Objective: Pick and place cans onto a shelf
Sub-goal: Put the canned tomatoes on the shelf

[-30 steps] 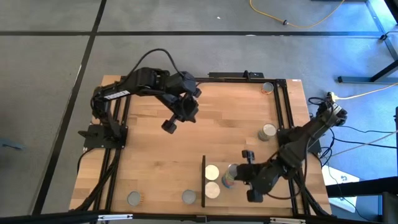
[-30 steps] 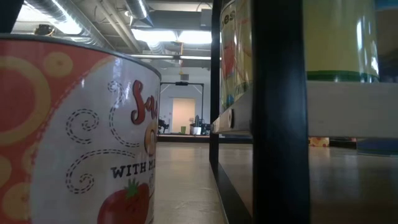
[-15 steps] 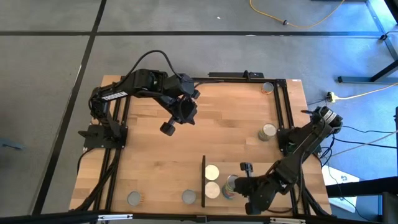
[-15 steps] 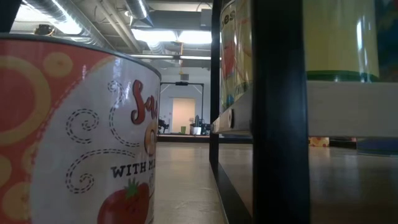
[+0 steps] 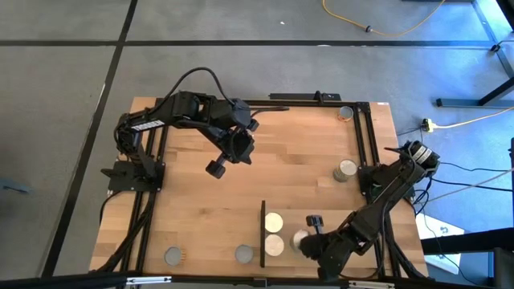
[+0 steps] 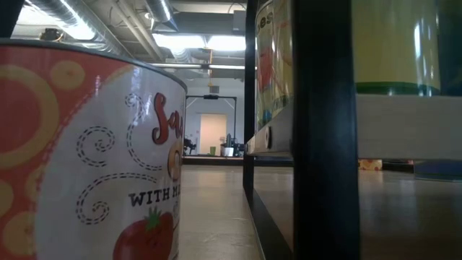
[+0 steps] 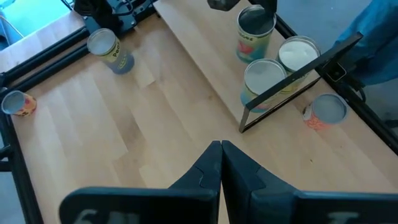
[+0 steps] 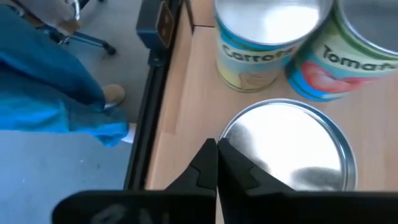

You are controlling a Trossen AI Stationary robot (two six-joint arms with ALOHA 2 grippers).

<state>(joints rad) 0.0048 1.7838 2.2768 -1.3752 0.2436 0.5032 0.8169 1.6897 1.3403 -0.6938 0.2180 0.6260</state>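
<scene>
R gripper [image 5: 315, 231], fingers pressed together w/ nothing in them, has moved over the last sec from the R side of the third can toward the near table edge; it now sits just above the short silver-topped tin [image 8: 289, 146], per R wrist view. That tin [image 5: 299, 238] has barely moved, still close beside the two cream-topped cans [image 5: 274, 222] standing on the flat light-wood shelf panel [image 5: 281, 210] w/ thin black upright edge [image 5: 263, 233], near-centre of table. Judgement: third can delivered or being nudged in; not held. L gripper [image 5: 215, 167], also pressed shut and empty, hangs over far-left-centre of table, barely moved. Remaining: grey-topped tins at near left [image 5: 173, 256] and [image 5: 244, 254], one mid-right [image 5: 346, 169], one far right [image 5: 346, 113]. Next pick likely mid-right can.
</scene>
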